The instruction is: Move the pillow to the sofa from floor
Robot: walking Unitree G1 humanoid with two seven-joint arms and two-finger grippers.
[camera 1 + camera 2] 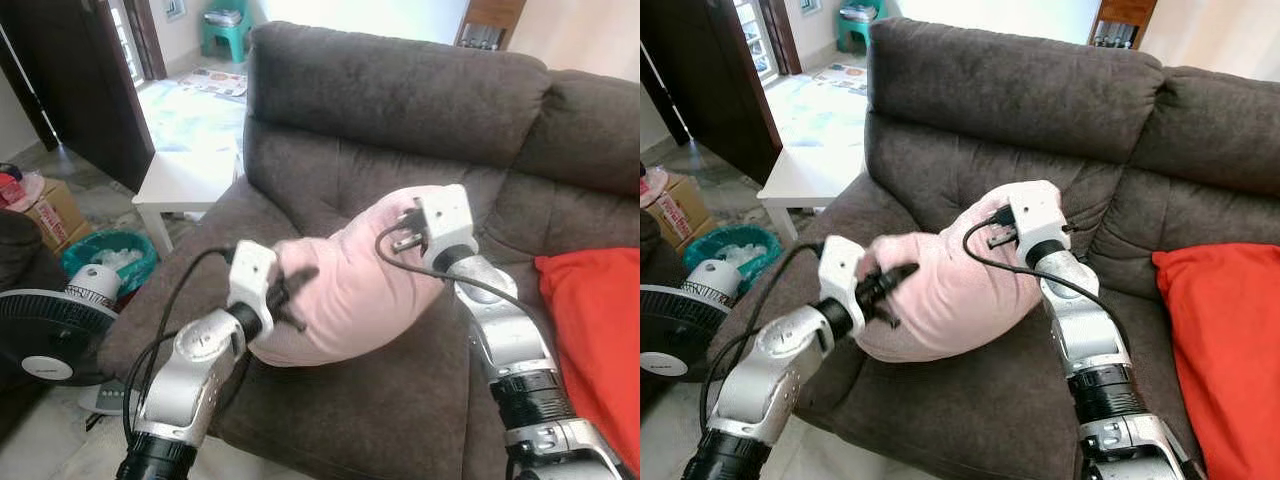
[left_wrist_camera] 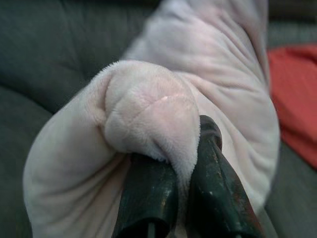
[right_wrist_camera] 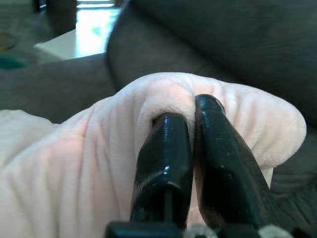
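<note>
Nearest, left gripper point(image 1: 290, 290): fingers point(image 2: 148, 198) clenched on a bunched corner of the pillow point(image 1: 345, 290), at the pillow's end nearest the sofa's armrest.
Right gripper point(image 1: 998, 228): fingers point(image 3: 166, 163) pinched tight on a fold of the pillow at its opposite, upper end, close to the sofa's backrest.
Pillow: pale pink and plush, held between both grippers over the seat of the sofa point(image 1: 400, 110); its lower side looks to touch the seat cushion, though contact is hard to confirm.
Sofa: dark brown, with a tall backrest.
Red cushion point(image 1: 595, 340): lying on the sofa seat, to the right of the pillow and apart from it.
Fan point(image 1: 45, 335): on the floor beside the sofa's armrest.
Teal basket point(image 1: 110, 260): on the floor just past the fan.
White table point(image 1: 185, 185): beyond the sofa's armrest.
</note>
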